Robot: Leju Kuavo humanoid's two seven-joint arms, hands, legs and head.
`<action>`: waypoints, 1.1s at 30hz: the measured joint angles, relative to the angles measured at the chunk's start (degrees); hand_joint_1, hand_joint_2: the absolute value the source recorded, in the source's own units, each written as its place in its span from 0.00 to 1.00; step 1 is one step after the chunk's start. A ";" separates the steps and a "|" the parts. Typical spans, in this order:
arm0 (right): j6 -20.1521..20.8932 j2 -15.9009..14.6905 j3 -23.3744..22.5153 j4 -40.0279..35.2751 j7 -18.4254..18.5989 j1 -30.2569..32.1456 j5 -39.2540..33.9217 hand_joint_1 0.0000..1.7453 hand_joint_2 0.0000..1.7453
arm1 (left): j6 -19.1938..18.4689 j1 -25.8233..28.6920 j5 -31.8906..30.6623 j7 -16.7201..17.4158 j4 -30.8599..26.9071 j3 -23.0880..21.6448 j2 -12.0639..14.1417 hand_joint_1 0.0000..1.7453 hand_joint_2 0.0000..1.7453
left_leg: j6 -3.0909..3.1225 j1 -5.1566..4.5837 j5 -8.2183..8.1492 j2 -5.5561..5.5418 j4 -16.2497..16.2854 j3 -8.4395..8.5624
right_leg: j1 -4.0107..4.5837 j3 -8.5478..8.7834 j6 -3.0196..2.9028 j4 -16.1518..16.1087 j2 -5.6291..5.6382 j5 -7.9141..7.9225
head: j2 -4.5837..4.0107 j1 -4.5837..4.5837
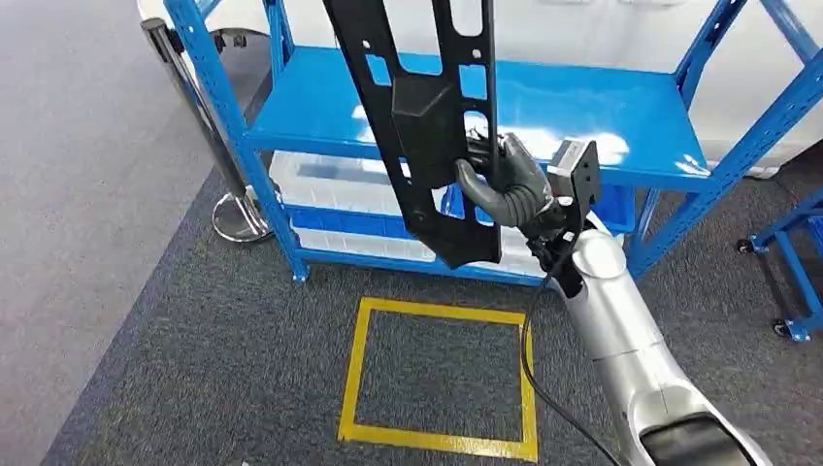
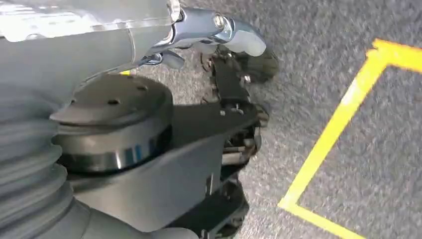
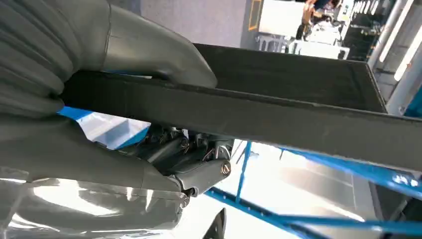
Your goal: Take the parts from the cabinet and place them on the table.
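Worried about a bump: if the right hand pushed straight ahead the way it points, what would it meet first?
Probably the blue shelf. The right hand grips the black part just in front of the rack, and that part would likely touch the shelf before the fingers; depth is unclear.

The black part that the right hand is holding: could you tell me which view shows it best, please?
The head view: the black part shows long and slotted, gripped by the right hand before the blue rack. The right wrist view gives just its edge; the left wrist view faces the floor.
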 joint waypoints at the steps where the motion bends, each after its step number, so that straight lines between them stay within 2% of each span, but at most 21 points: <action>1: 0.00 0.00 0.04 -0.02 0.00 -0.06 0.00 1.00 1.00 | 0.04 0.02 0.00 0.00 0.00 0.02 0.00 0.00 1.00 | 0.56 0.29 0.41 0.02 -0.59 0.05 | 0.25 0.01 0.41 -0.10 0.00 0.14 | 0.00 0.04; 3: -0.02 -0.02 0.04 -0.02 0.00 -0.19 0.00 1.00 1.00 | 0.04 -0.06 0.02 0.00 0.00 0.00 -0.04 0.00 1.00 | 1.31 0.51 1.02 0.23 -1.21 0.13 | 0.03 -1.40 0.56 2.87 -0.08 -2.60 | 0.00 0.18; 5: -0.04 -0.04 0.04 0.00 0.00 0.00 0.00 1.00 1.00 | 0.04 -0.06 0.02 0.00 0.00 0.00 -0.04 0.00 1.00 | 1.59 0.34 1.15 0.31 -1.19 -0.11 | 0.04 -5.60 0.72 12.36 -0.04 -7.26 | 0.00 0.13; 6: -0.04 -0.04 0.07 0.00 -0.02 0.17 0.00 1.00 1.00 | 0.04 -0.04 0.02 0.00 0.00 0.00 -0.04 0.00 1.00 | 1.65 0.23 1.19 0.34 -1.15 -0.24 | 0.03 -7.39 0.81 16.27 -0.05 -8.63 | -0.02 0.11; 7: -0.04 -0.04 0.11 0.04 0.00 0.36 0.00 1.00 1.00 | 0.04 -0.01 0.02 0.00 0.00 0.00 -0.04 0.00 1.00 | 1.68 0.17 1.21 0.34 -1.05 -0.37 | 0.02 -8.37 0.84 18.47 -0.06 -8.78 | -0.02 0.13; 8: -0.07 -0.04 0.11 0.07 0.00 0.46 0.00 1.00 1.00 | 0.04 0.04 0.02 0.00 0.00 0.00 -0.04 0.00 1.00 | 1.68 0.15 1.22 0.33 -0.94 -0.42 | 0.03 -7.80 0.78 17.38 -0.07 -7.61 | -0.02 0.15; 9: -0.07 -0.04 0.11 0.07 0.00 0.47 0.00 1.00 1.00 | 0.04 0.08 0.02 0.00 0.00 0.00 -0.04 0.00 1.00 | 1.66 0.14 1.20 0.31 -0.79 -0.44 | 0.03 -5.81 0.64 13.74 -0.08 -5.41 | -0.02 0.15; 11: -0.11 -0.04 0.11 -0.02 0.00 0.32 0.00 1.00 1.00 | 0.04 0.05 0.02 0.00 0.00 0.00 -0.04 0.00 1.00 | 1.38 0.10 1.01 0.29 -0.31 -0.46 | 0.07 -0.13 0.12 2.81 -0.34 -0.68 | -0.02 0.15; 12: -0.11 -0.04 0.11 -0.04 0.00 0.23 0.00 1.00 1.00 | 0.04 0.03 0.02 0.00 0.00 0.00 -0.04 0.00 1.00 | 1.07 -0.26 0.85 0.29 -0.02 -0.74 | 0.39 0.80 -0.19 0.68 -0.65 -1.50 | 0.00 0.11; 15: -0.04 -0.07 0.13 -0.20 0.11 0.34 0.02 1.00 1.00 | 0.06 0.06 0.09 0.02 0.00 0.00 -0.04 0.00 1.00 | 0.28 -0.20 1.17 0.44 -0.16 -0.95 | 0.68 0.28 -0.71 0.62 -0.20 -0.97 | -0.02 0.11; 17: 0.00 -0.02 0.13 -0.31 0.15 0.34 0.04 1.00 1.00 | 0.07 0.06 0.09 0.02 0.00 0.02 0.00 0.00 1.00 | -0.25 -0.23 0.72 0.43 0.14 -1.25 | -0.05 0.45 -1.49 -0.12 -0.28 -0.35 | -0.02 0.13; 19: 0.04 0.02 0.15 -0.50 0.15 0.29 0.02 1.00 1.00 | 0.06 0.06 0.09 0.02 0.00 0.00 0.00 0.00 1.00 | -0.99 -0.02 -3.19 0.36 5.67 -3.46 | -0.07 0.36 -1.88 -0.27 -0.24 -0.17 | -0.02 -0.20; 21: 0.04 0.00 0.15 -0.50 0.15 0.40 0.04 1.00 1.00 | 0.07 0.14 0.09 0.02 0.00 0.00 0.00 0.00 1.00 | -1.55 0.31 -7.37 0.37 15.34 -7.63 | 0.02 0.25 -1.94 -0.22 -0.22 -0.13 | -0.02 -0.15; 22: 0.04 0.02 0.17 -0.50 0.15 0.51 0.04 1.00 1.00 | 0.09 0.20 0.09 0.02 0.00 0.02 0.00 0.00 1.00 | -1.71 0.41 -7.87 0.37 18.00 -8.80 | 0.02 0.21 -1.93 -0.18 -0.20 -0.13 | 0.00 -0.18; 23: 0.04 0.02 0.17 -0.50 0.15 0.66 0.02 1.00 1.00 | 0.09 0.25 0.09 0.02 0.00 0.02 0.00 0.00 1.00 | -1.77 0.54 -7.00 0.37 17.70 -8.58 | 0.01 0.24 -1.92 -0.15 -0.15 -0.13 | -0.02 -0.17; 24: 0.04 0.00 0.18 -0.50 0.17 0.72 0.04 1.00 1.00 | 0.09 0.25 0.09 0.02 0.00 0.02 0.00 0.00 1.00 | -1.77 0.65 -5.12 0.37 14.82 -7.14 | -0.01 0.25 -1.90 -0.09 -0.06 -0.14 | -0.02 -0.17; 26: 0.07 0.02 0.17 -0.55 0.17 0.71 0.02 1.00 1.00 | 0.09 0.20 0.09 0.02 0.00 0.00 0.00 0.00 1.00 | -1.48 0.73 0.05 0.30 3.98 -1.64 | -0.07 0.36 -1.63 0.11 0.21 -0.28 | -0.02 -0.18; 27: 0.07 0.00 0.20 -0.61 0.15 0.73 0.04 1.00 1.00 | 0.09 0.19 0.09 0.02 0.00 0.00 0.00 0.00 1.00 | -1.15 0.73 -0.02 -0.25 0.62 0.03 | -0.02 0.24 -1.33 0.11 0.24 -0.33 | -0.02 -0.15; 28: 0.04 0.00 0.17 -0.63 0.15 0.69 0.04 1.00 1.00 | 0.09 0.20 0.09 0.02 0.00 0.00 0.00 0.00 1.00 | -0.88 0.48 -0.13 -0.31 -0.40 0.34 | 0.21 -0.12 -0.86 0.38 0.47 -0.22 | -0.02 -0.13; 31: 0.04 0.00 0.17 -0.68 0.15 1.06 0.04 1.00 1.00 | 0.15 0.26 0.07 0.04 0.00 0.00 0.00 0.00 1.00 | -0.01 0.22 0.12 -0.27 -0.09 -0.12 | 0.04 -0.24 0.15 -0.21 0.53 0.30 | -0.02 -0.09; 33: 0.04 -0.02 0.09 -0.96 0.15 1.05 0.04 1.00 1.00 | 0.15 0.17 0.04 0.04 0.00 -0.02 -0.04 0.00 1.00 | 0.95 0.68 0.81 0.06 -1.06 0.13 | -0.03 -0.79 0.66 1.06 0.34 -1.04 | -0.02 -0.06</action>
